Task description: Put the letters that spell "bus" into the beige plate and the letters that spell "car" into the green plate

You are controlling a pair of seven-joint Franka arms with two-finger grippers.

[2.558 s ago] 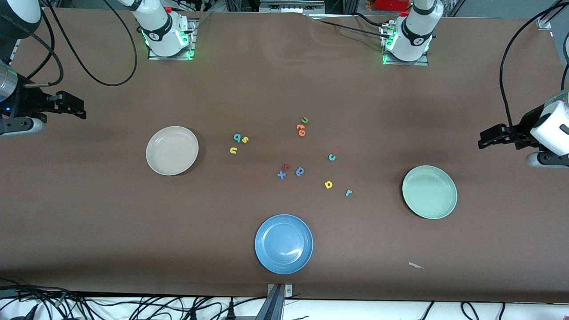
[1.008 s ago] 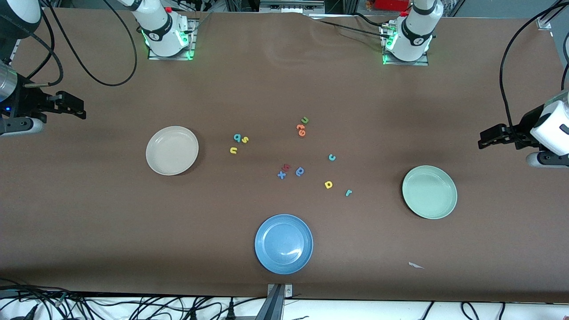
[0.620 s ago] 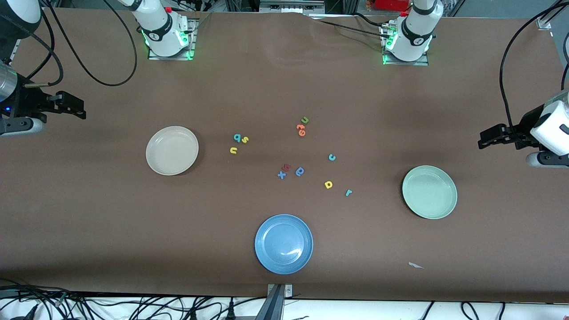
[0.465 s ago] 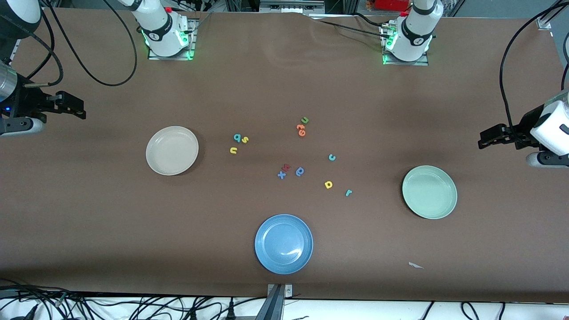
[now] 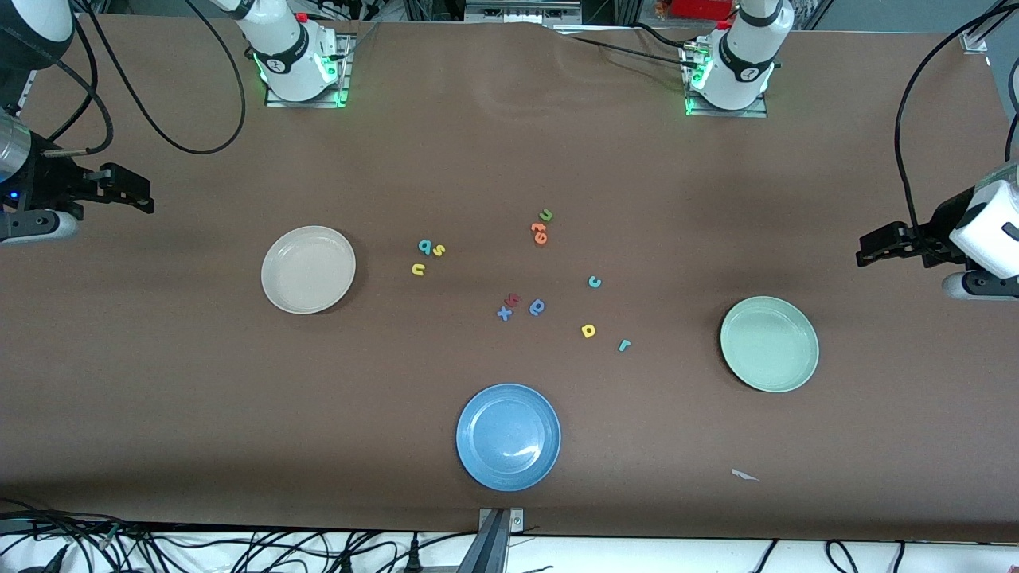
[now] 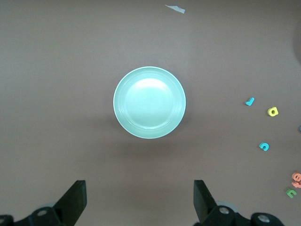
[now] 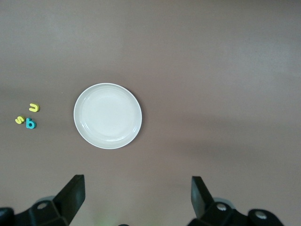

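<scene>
You've got a brown table (image 5: 159, 382) with three plates on it: beige plate (image 5: 308, 270) toward the right arm's end, green plate (image 5: 769, 344) toward the left arm's end, blue plate (image 5: 508, 437) nearest the front camera. Loose foam letters between them: teal b (image 5: 425, 247), yellow s (image 5: 439, 250), yellow u (image 5: 418, 270), teal c (image 5: 594, 282), yellow a (image 5: 588, 331), teal r (image 5: 624, 345), green u (image 5: 546, 215), orange letters (image 5: 539, 232), blue round letter (image 5: 537, 307), blue x (image 5: 504, 313). White paper scrap (image 5: 744, 475) near the front edge.

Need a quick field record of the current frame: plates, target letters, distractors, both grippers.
beige plate: round, empty, right arm's end
green plate: round, pale mint, empty, left arm's end
blue plate: empty, nearest the front camera
bus letters: teal b, yellow s, yellow u, on table beside beige plate
car letters: teal c, yellow a, teal r, on table
left gripper: open, empty, waiting
right gripper: open, empty, waiting
</scene>
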